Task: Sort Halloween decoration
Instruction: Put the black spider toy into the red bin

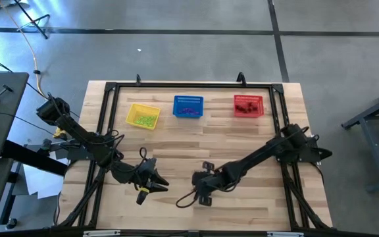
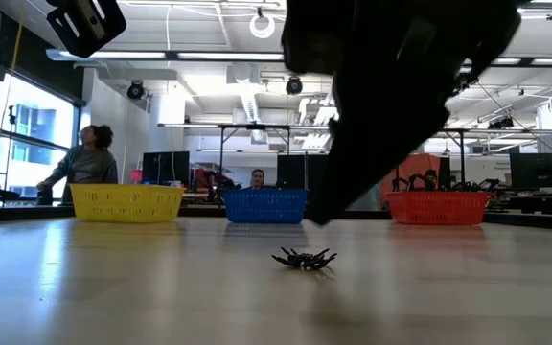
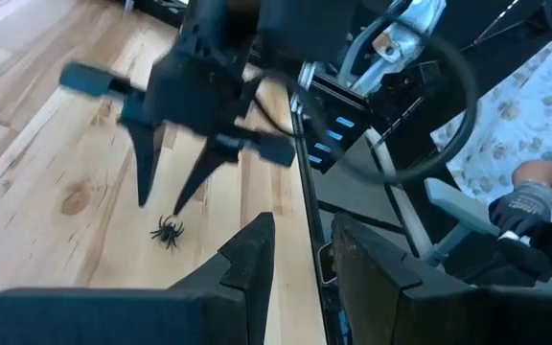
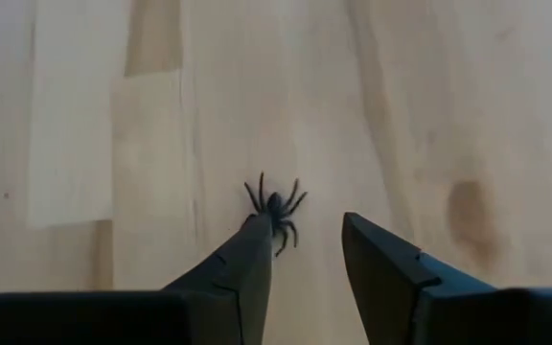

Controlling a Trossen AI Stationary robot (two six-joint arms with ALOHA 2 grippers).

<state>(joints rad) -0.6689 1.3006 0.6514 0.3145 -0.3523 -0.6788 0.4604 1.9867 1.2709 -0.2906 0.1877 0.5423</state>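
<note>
Surface: pale butcher-block table point(image 1: 242, 204), long wood strips w/ visible grain and a few darker knots, matte finish. Black metal frame point(image 1: 189, 85) runs round the work area.

Task item: one black spider trinket point(image 4: 276, 211), tiny moulded plastic, thin splayed legs round a small round body. It lies flat on the wood near the table's middle-front, alone, well apart from the baskets.

Containers, back row, all rectangular plastic mesh w/ open tops:
- Yellow basket point(image 1: 143, 116), left, set slightly askew. Holds small yellow-green pieces.
- Blue basket point(image 1: 188, 106), centre. Holds purple pieces.
- Red basket point(image 1: 248, 105), right. Contents look dark red/blackish; can't tell more.

My right gripper point(image 4: 305, 249): dark, wedge-shaped fingers tapering to blunt tips, jaws parted w/ a clear gap, nothing held. It hangs pointing down at the table right over the spider. In the right wrist view the trinket sits at the tip of one finger point(image 4: 242, 259), touching or just beside it, and only partly within the gap between the jaws. The left wrist view shows the tips just above the wood, spider directly below them.

My left gripper point(image 3: 300, 254): off to the left of the right one, near the front of the table, jaws partly apart, empty, aimed toward the right gripper.

Room beyond: a gloved hand point(image 3: 525, 206) beside the table edge; two people point(image 2: 84, 163) behind the baskets.
</note>
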